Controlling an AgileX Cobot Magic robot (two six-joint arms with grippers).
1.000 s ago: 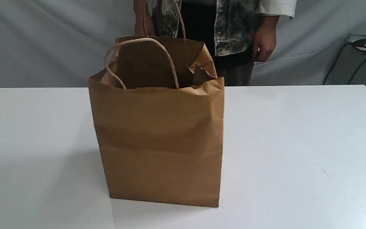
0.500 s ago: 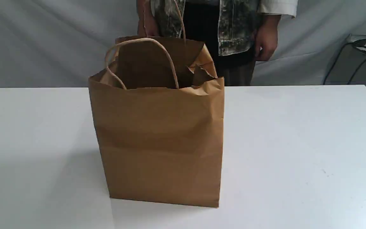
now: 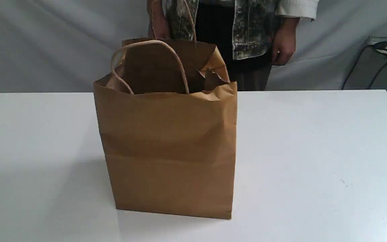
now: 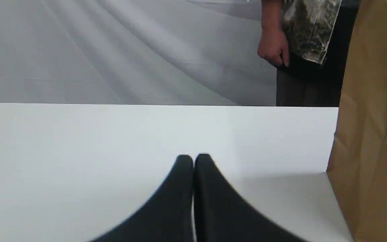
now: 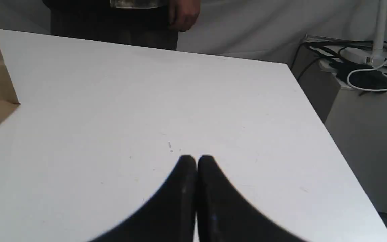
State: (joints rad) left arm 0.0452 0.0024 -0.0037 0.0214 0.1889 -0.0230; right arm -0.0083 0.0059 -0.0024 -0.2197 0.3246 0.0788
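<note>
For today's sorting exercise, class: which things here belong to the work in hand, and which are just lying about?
In hand: paper bag, left gripper, right gripper, both shut and empty.
Just about: table, person behind it, cables.

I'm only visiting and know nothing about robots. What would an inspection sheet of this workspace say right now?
Surface: white table, with a few faint specks.
Job's things: brown paper bag standing upright, mouth open, twisted handles raised.
Clutter: nothing seen.
Grippers: left gripper shut, holding nothing, apart from the bag; right gripper shut, holding nothing, over bare table.
Cables: black and white cables piled on a side stand beside the table.
Surroundings: person standing behind the table; grey cloth backdrop.
</note>
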